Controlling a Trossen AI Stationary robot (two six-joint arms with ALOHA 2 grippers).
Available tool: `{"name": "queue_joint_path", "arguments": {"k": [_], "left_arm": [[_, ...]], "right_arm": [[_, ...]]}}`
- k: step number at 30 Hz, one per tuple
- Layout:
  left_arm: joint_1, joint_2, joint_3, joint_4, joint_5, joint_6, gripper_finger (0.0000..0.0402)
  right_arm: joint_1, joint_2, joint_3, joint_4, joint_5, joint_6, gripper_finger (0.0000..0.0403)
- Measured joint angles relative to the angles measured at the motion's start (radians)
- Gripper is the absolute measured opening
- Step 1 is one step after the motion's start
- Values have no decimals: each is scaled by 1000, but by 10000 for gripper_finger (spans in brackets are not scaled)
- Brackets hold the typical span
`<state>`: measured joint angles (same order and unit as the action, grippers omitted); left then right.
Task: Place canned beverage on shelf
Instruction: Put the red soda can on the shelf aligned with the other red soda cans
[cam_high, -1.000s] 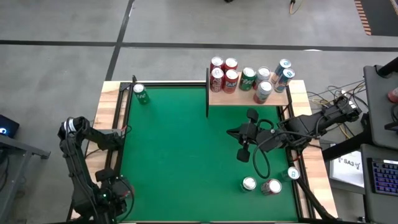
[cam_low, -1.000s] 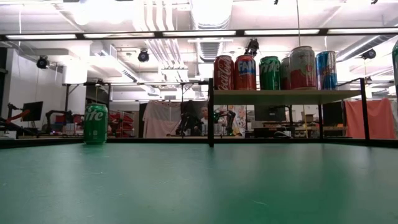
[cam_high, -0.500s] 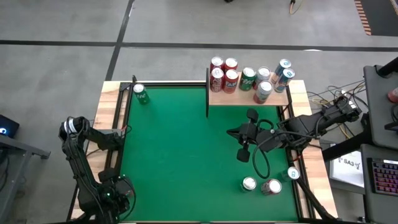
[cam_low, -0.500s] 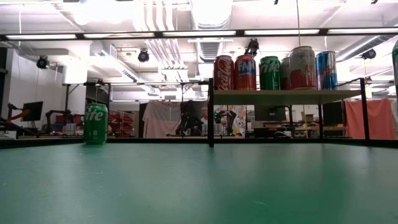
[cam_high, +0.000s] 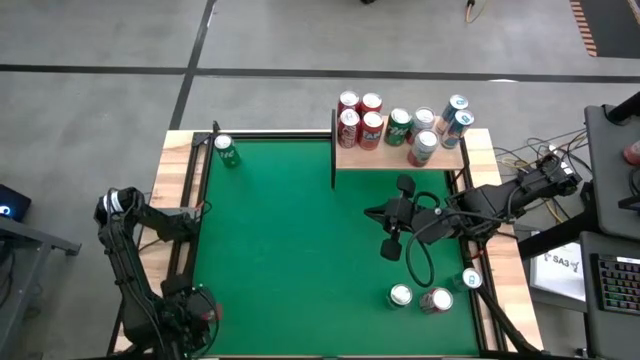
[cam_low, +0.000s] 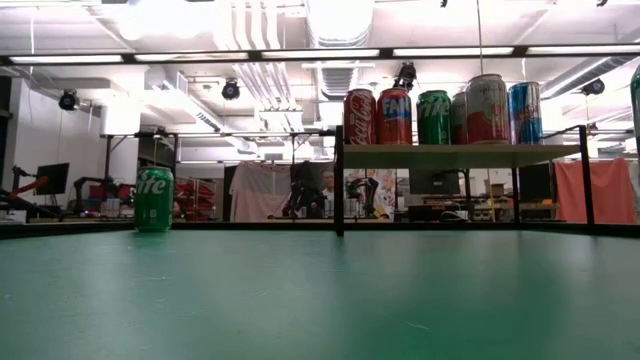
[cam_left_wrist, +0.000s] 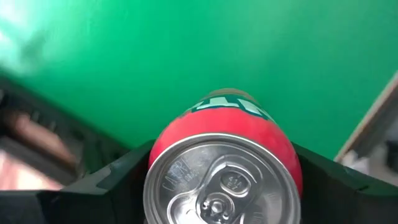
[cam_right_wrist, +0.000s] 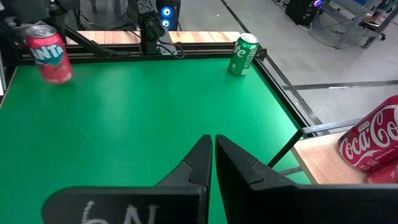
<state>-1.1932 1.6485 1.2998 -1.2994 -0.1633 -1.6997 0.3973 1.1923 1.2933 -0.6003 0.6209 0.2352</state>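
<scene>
- Left gripper (cam_high: 200, 310) is located at the near left corner of the green felt tabletop (cam_high: 290, 230), well apart from the shelf.
- Change noted over the last second: the left fingers (cam_left_wrist: 106, 180) have been drawn in from a wider spread, and the wrist has shifted slightly along the table edge. A patch of red is now seen at the gripper in the high view.
- In the left wrist view, a red aluminium soda can with a silver pull-tab top (cam_left_wrist: 224, 186) is seen bracketed by the two dark fingers, one pressed to each side. The can is judged to be gripped, or very nearly so.
- From the right wrist view the same red can is seen tilted, not standing square on the felt, which fits a can being held.
- Right gripper (cam_right_wrist: 213, 146) is parked over the right half of the table, short of the shelf, fingers pressed together and empty.
- The small light-wood shelf board on thin black posts (cam_high: 400, 157) sits at the far edge, with a row of upright cans (cam_low: 430, 115) on it already.
- An upright green can (cam_high: 228, 152) is left at the far left corner; three more cans (cam_high: 420, 297) wait near the right edge.
- Meaning for the task: pickup is judged just secured; lift and a carry across the table remain.
</scene>
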Motion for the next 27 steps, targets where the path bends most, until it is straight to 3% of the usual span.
{"name": "queue_joint_path", "arguments": {"k": [6, 11, 18, 23, 27], "left_arm": [[104, 0, 92, 7, -181, 172, 292], [235, 0, 159, 71, -268, 480, 292], [409, 0, 212, 157, -309, 948, 292], [493, 0, 227, 164, -323, 1174, 292], [530, 0, 237, 166, -324, 1282, 292]], "right_arm": [[0, 24, -3, 13, -8, -1, 12], [0, 83, -3, 27, -78, -2, 12], [0, 200, -4, 137, -194, -77, 12], [0, 272, -4, 265, -387, -173, 12], [-1, 315, -5, 343, -442, -210, 13]]}}
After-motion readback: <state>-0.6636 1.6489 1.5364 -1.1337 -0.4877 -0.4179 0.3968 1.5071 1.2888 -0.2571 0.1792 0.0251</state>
